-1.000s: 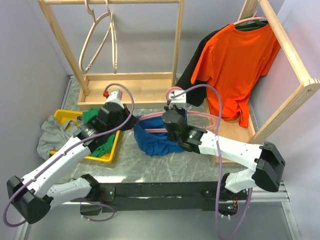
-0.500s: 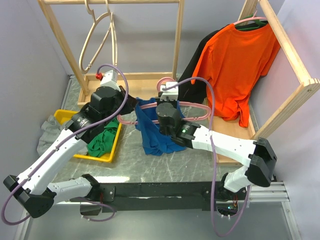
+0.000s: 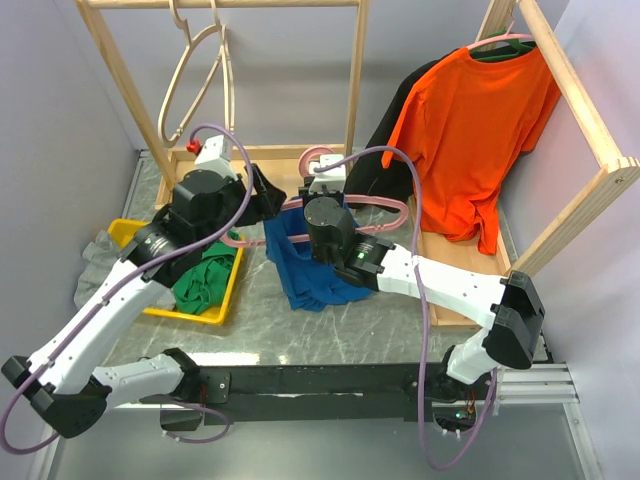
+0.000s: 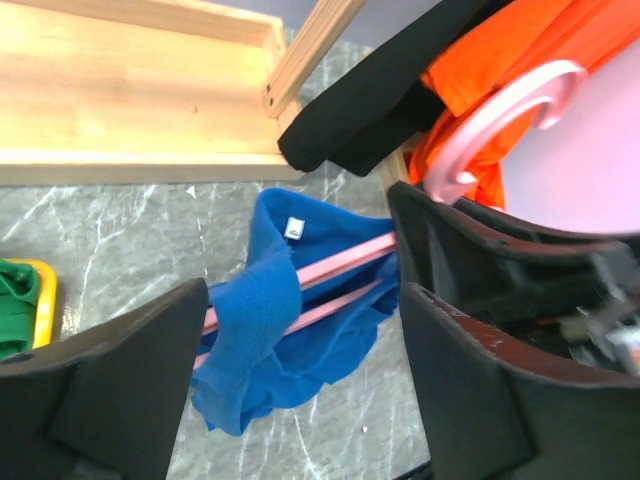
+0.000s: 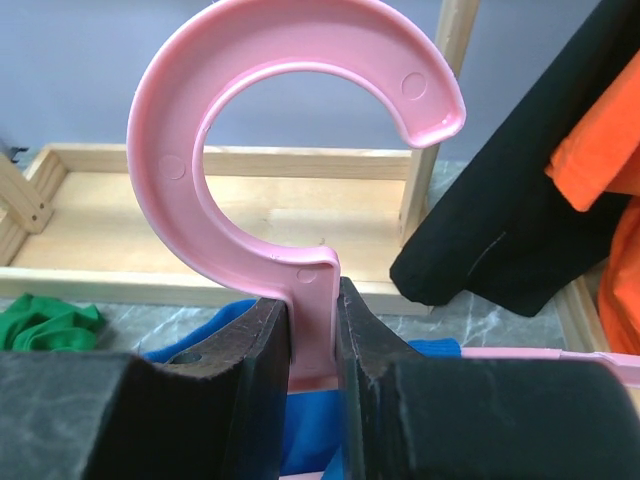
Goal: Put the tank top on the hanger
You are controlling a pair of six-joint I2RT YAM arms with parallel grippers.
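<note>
1 hanger [image 5: 165,150]: stem clamped in right end effector [image 5: 312,325]. 1 tank top [image 4: 250,320]: directly ahead of parted left end effector [image 4: 300,350].

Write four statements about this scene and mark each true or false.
1. The right pincer is shut on the hanger just below its hook. True.
2. The left pincer is clamped on the tank top. False: it is open and holds nothing.
3. The green garment lies in the yellow tray. True.
4. The orange t-shirt lies flat on the table. False: it hangs on the rack.
</note>
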